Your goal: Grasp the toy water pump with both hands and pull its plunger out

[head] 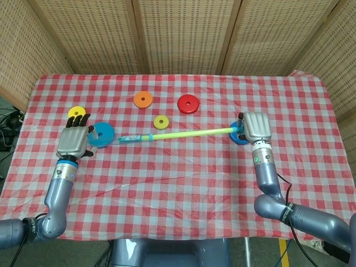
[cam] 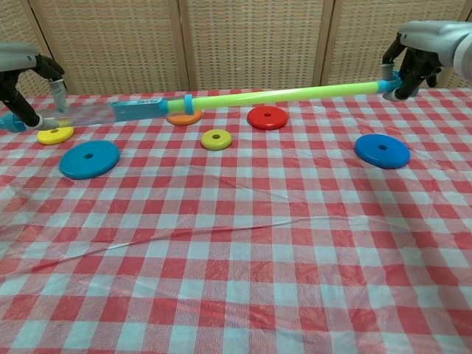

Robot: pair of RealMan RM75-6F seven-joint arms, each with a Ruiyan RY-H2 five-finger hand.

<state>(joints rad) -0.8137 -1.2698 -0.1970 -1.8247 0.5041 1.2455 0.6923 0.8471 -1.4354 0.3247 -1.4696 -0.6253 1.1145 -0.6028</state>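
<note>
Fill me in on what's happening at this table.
The robot holds a toy water pump above the checkered table, one end in each hand. The right hand grips the green plunger's end; the left hand holds the clear barrel. The plunger is drawn far out, hands wide apart, with colored discs below.

A wrinkled checked cloth (head: 183,183) covers the desk, the pump (head: 183,134) and rings (head: 188,103) look smooth glossy plastic, each robot hand (head: 72,141) has matt grey metal, and woven cane screens (head: 178,33) stand behind.
</note>
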